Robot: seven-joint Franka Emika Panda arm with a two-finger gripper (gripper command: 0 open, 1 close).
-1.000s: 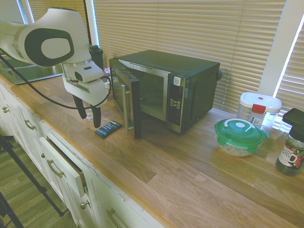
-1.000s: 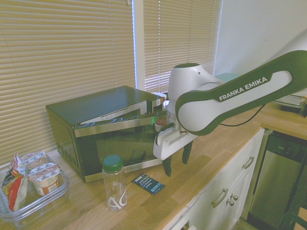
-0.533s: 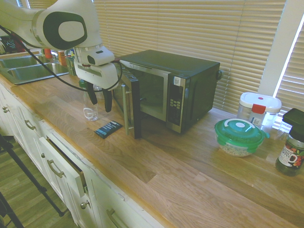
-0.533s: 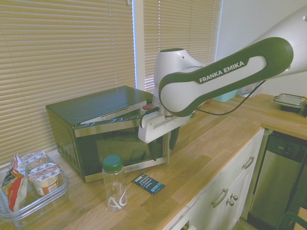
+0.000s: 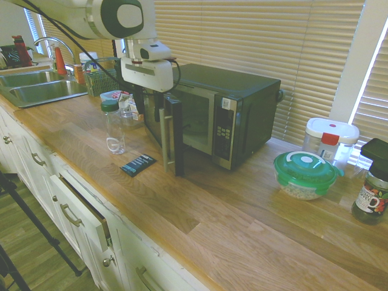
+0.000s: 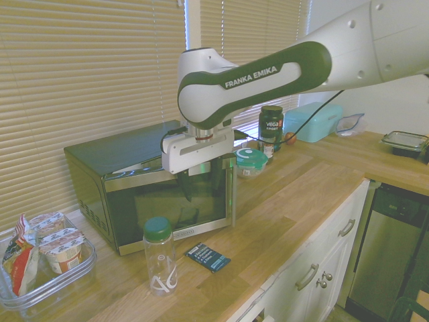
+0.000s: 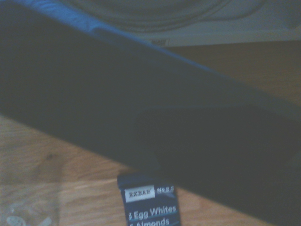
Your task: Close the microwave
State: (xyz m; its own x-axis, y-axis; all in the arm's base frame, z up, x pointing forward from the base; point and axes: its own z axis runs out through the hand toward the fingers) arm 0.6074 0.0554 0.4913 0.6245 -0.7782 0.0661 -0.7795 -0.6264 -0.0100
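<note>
The microwave [image 5: 239,91] stands ajar; the gripper [image 6: 200,184] fingers are wide apart. The clear tub [image 6: 70,284] holds a bag [image 6: 21,265] and cups [image 6: 62,251].

1. Here's the microwave oven [image 5: 227,82] in my sights: a big black box, upright on the wooden countertop [image 5: 242,230], right by the window blinds [image 5: 254,36]!
2. And the door [image 6: 171,204] stands ajar, swung outward, its dark glass framed by silver trim!
3. Down the door's free edge I spot an upright silver handle [image 5: 168,139]!
4. Over on the front's right, I make out the button panel [image 5: 223,133], a pale label [image 5: 226,104] at its top!
5. Through the gap, I catch part of the round turntable [image 7: 155,14] inside!
</note>
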